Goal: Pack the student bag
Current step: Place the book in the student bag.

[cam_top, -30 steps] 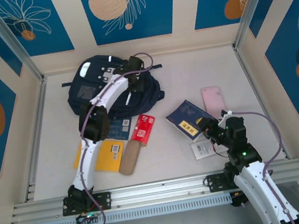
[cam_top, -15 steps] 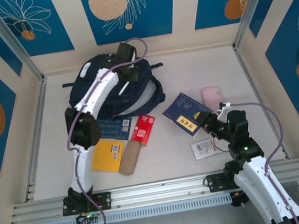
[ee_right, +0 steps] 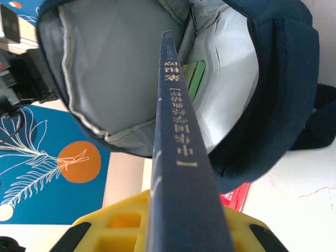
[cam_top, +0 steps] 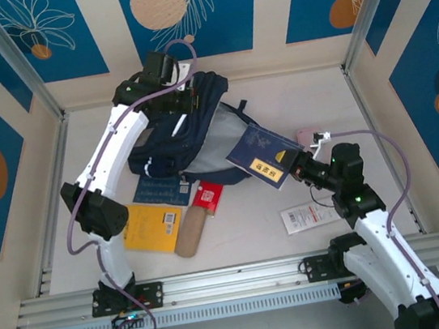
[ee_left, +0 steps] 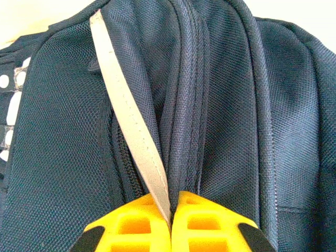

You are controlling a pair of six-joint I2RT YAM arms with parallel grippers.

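The left fingers (ee_left: 131, 223) are closed on the student bag (cam_top: 191, 140), pinching its pale strip (ee_left: 131, 131). The bag lies rear-left on the table (cam_top: 317, 102), its grey-lined mouth open. The right fingers (ee_right: 118, 226) grip a navy book (cam_top: 264, 158) edge-on just before that mouth.

The student bag (cam_top: 183, 141) is navy with grey lining, the book (cam_top: 264, 158) navy with a yellow label.

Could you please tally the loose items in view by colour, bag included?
Navy or blue: 3 (student bag, held book, flat booklet)
Yellow: 1 packet
Red: 1 box
Tan: 1 pouch
White: 1 label
Pink: 1 item
Total: 8
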